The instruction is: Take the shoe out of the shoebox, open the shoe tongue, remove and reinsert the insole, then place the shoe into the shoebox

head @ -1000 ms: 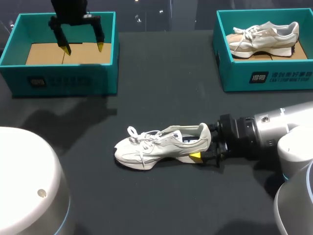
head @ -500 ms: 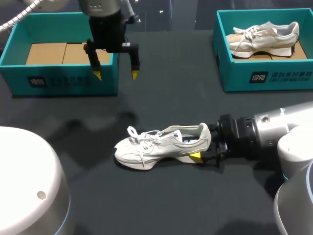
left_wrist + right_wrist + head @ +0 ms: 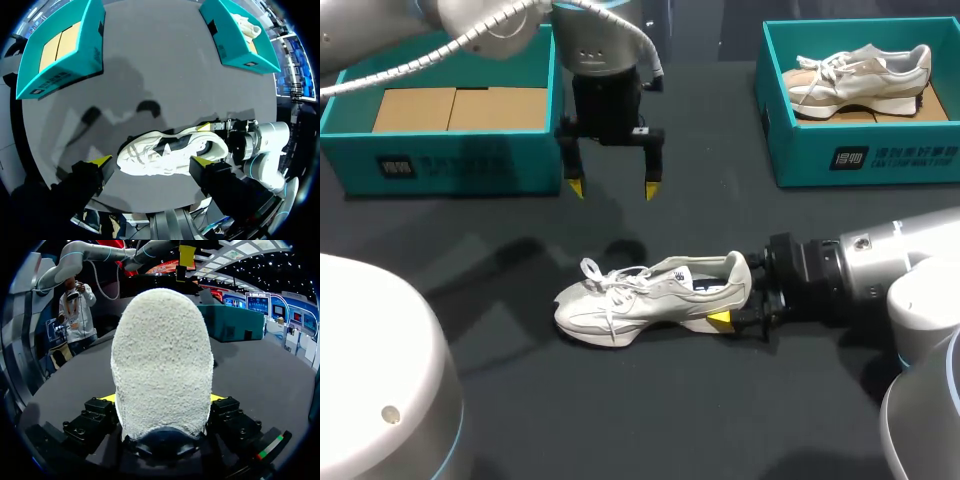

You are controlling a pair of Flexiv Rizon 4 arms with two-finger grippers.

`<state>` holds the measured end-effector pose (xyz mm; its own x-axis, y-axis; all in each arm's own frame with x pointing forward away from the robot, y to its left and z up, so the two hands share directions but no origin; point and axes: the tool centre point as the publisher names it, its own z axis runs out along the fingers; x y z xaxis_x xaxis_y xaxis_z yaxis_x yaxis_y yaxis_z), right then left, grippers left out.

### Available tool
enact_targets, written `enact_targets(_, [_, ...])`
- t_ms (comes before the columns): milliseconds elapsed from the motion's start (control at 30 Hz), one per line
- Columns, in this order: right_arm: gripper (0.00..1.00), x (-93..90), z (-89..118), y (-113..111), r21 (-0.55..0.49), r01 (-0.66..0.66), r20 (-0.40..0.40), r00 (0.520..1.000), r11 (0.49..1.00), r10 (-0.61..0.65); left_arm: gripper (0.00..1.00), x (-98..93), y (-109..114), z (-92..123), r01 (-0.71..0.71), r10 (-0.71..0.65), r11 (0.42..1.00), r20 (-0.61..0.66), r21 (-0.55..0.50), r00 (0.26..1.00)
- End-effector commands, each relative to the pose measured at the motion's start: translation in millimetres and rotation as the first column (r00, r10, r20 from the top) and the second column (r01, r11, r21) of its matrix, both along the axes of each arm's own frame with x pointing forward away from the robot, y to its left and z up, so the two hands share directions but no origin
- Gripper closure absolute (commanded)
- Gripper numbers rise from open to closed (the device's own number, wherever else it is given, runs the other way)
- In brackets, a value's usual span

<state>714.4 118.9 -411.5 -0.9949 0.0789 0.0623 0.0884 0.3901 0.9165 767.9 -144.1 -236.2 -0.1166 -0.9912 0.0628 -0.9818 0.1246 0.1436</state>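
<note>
Item: shoe (image 3: 655, 298); standing on its sole on the desk (image 3: 700, 180), out of the empty shoebox (image 3: 450, 165) and lying in front of that box's right corner, on the robot's side.

Orientation: long axis running roughly parallel to the shoebox's front wall; toe pointing toward the robot's left, heel toward the right arm.

Right hand (image 3: 738, 292): pinching the heel, one yellow tip on each side.

Left hand (image 3: 612, 188): fingers spread wide; hanging just off the shoebox's right corner, above the desk and short of the shoe.

Step judged in hand: removal done; tongue (image 3: 670, 272) not yet being opened.

Next move judged: left hand being lowered over the laces (image 3: 605, 280); tongue being pulled up while the heel is being steadied.
</note>
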Motion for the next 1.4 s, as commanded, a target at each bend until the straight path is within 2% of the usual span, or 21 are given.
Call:
enact_targets(33, [1.0, -0.1, -0.4, -0.7, -0.002, 0.002, 0.001, 1.0, 1.0, -0.002, 0.0, 1.5, -1.6, 0.4, 0.001, -0.001, 1.0, -0.003, 0.003, 1.0])
enact_targets(267, [1.0, -0.1, -0.4, -0.7, -0.002, 0.002, 0.001, 1.0, 1.0, -0.002, 0.0, 1.5, -1.6, 0.4, 0.001, -0.001, 1.0, -0.003, 0.003, 1.0])
enact_targets(433, [1.0, -0.1, -0.4, -0.7, -0.002, 0.002, 0.001, 1.0, 1.0, -0.002, 0.0, -30.2, -14.7, 0.5, -0.104, 0.104, 0.994, 0.026, -0.024, 0.994])
enact_targets(667, [1.0, -0.1, -0.4, -0.7, -0.002, 0.002, 0.001, 1.0, 1.0, -0.002, 0.0, -53.5, -35.7, -15.2, -0.148, 0.146, 0.988, 0.055, 0.039, 0.988])
enact_targets(1100, [1.0, -0.1, -0.4, -0.7, -0.002, 0.002, 0.001, 1.0, 1.0, -0.002, 0.0, -60.3, -67.0, -59.0, -0.172, 0.173, 0.976, 0.006, 0.137, 0.985])
enact_targets(1400, [1.0, -0.1, -0.4, -0.7, -0.002, 0.002, 0.001, 1.0, 1.0, -0.002, 0.0, -65.2, -82.8, -75.2, -0.189, 0.193, 0.96, 0.001, 0.208, 0.981])
